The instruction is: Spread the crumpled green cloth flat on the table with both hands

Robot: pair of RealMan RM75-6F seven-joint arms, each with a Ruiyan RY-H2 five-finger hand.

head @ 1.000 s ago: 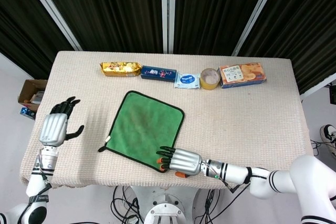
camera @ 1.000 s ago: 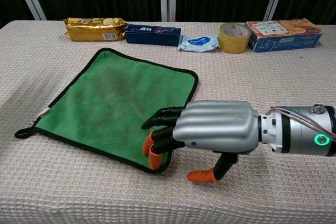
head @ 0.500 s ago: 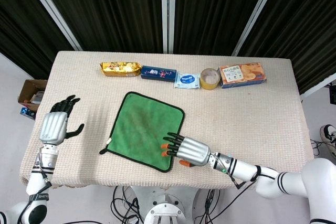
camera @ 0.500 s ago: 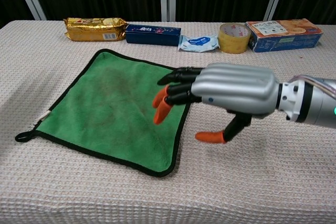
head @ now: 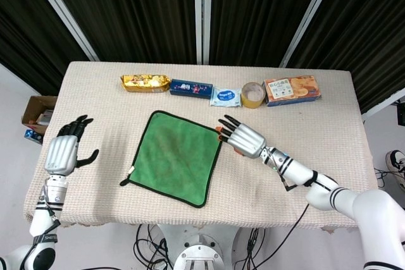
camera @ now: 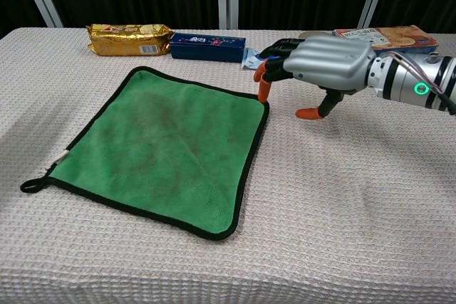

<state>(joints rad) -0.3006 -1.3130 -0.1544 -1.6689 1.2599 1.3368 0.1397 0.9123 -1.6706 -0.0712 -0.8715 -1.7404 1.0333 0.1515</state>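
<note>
Green cloth [camera: 160, 149] lies flat; right hand [camera: 324, 62] (empty, fingers spread) by its corner, left hand [head: 63, 151] released

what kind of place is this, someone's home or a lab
Most likely a lab or test room: black curtains behind the table, loose cables on the floor beneath, and packaged snacks lined up like props.

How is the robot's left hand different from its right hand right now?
The left hand is far from the green cloth, near the table's left edge; the right hand is beside the cloth's far right corner. The left points away from the robot; the right points toward the cloth. Both are open, holding nothing.
</note>
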